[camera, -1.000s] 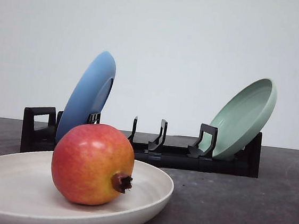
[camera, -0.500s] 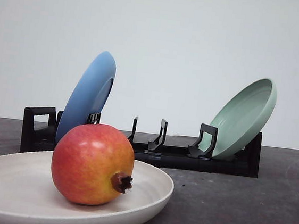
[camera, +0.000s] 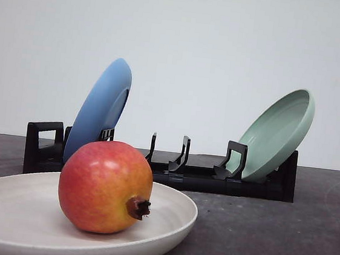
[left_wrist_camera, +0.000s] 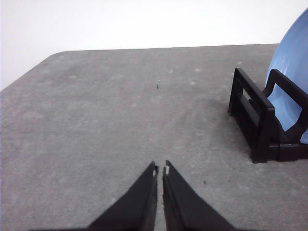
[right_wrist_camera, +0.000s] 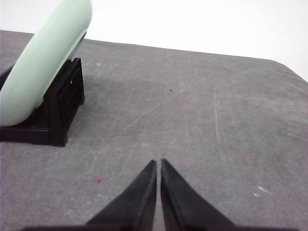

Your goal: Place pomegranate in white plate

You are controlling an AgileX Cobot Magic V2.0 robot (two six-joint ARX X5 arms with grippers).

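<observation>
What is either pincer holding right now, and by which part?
Nothing. The left pincer and right pincer are shut on nothing; the pomegranate sits free.

a lab-style bench: bare grey table (camera: 268, 235), blank white wall (camera: 215, 47).

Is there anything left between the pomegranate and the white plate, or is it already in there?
Nothing visible stands in the way: the pomegranate already rests in the white plate. The black dish rack with its blue and green plates stands farther back. Both grippers, left and right, are shut over bare table.
</observation>
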